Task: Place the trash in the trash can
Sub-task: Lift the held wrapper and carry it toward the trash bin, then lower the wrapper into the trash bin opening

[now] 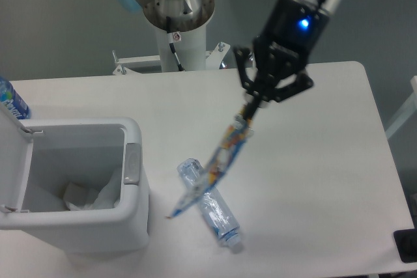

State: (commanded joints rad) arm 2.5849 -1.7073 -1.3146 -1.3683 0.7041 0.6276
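Observation:
My gripper [251, 110] is above the table's middle, shut on the top end of the blue snack wrapper [218, 161]. The wrapper hangs down and to the left, and its lower end crosses in front of the crushed clear bottle [212, 206]. That bottle lies on the table with its white cap toward the front edge. The white trash can [71, 187] stands at the front left with its lid flipped open to the left and its grey latch tab [132, 163] on the right wall. White crumpled material lies inside it.
A blue-labelled bottle [10, 99] stands at the far left edge behind the can's lid. The arm's base column [177, 24] rises at the back centre. A dark object [405, 247] sits at the table's front right corner.

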